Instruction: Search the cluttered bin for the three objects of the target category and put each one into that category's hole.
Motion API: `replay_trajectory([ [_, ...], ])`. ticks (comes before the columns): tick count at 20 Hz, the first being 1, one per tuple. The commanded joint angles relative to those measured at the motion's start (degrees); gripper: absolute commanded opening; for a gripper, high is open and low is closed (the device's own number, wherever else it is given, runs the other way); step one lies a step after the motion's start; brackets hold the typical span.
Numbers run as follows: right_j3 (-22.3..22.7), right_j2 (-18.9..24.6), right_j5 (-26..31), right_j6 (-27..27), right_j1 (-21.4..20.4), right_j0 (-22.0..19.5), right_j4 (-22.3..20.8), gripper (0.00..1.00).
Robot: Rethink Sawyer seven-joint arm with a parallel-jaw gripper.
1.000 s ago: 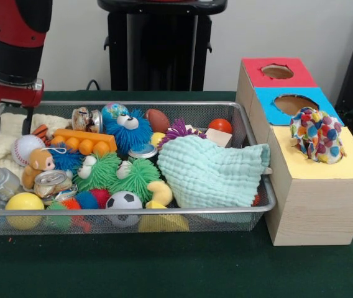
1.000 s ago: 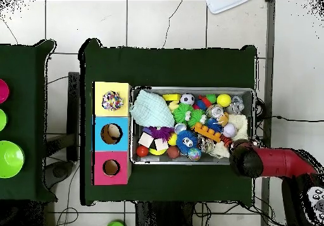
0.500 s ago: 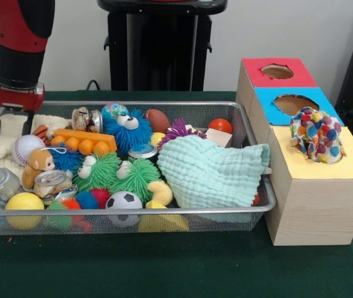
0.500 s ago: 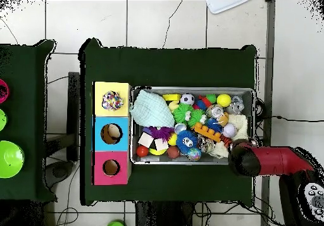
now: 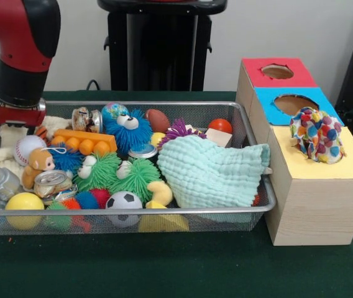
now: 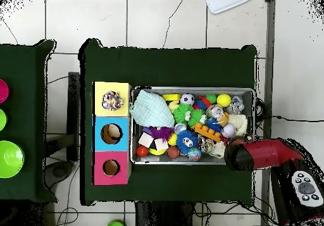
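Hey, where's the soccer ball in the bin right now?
In the front view, the soccer ball lies against the bin's near rim, left of centre, between the blue spiky ball and the yellow curved toy.

I see a silver mesh bin point(image 5: 260, 186) on a dark green table point(image 5: 176, 267). Inside it: a mint green cloth point(image 5: 207, 171), a cream cloth point(image 5: 2, 146), a black-and-white soccer ball point(image 5: 124, 201), a yellow ball point(image 5: 24, 202), a blue fuzzy toy point(image 5: 128, 130) and an orange block point(image 5: 84, 140). The box point(image 5: 316, 198) tops are red, blue and yellow; a multicoloured spotted cloth point(image 5: 316, 135) fills the yellow one
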Motion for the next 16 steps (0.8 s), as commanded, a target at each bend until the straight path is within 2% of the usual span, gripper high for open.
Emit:
replay_trajectory([
  [1, -6.60, 2.31, -4.06, -4.60, 5.68, 1.42, -6.62, 1.00],
  [2, -6.37, 2.75, -5.48, -4.23, 5.58, 1.14, -7.10, 0.00],
  [4, -6.12, 3.37, -3.83, -5.27, 5.45, 0.65, -5.92, 0.00],
  [6, -3.74, 7.19, -3.21, -9.68, 4.08, -2.42, -3.90, 0.00],
  [7, -3.03, 7.76, 0.06, -11.08, 3.26, -2.96, -1.49, 0.00],
  [9, 0.42, 10.67, 1.75, -11.45, -0.20, -5.12, 2.60, 0.00],
  [11, 4.22, 14.42, 6.10, -13.85, -3.29, -7.52, 7.87, 0.00],
  [16, 9.34, 17.28, 12.53, -7.46, -9.14, -6.40, 17.81, 0.00],
])
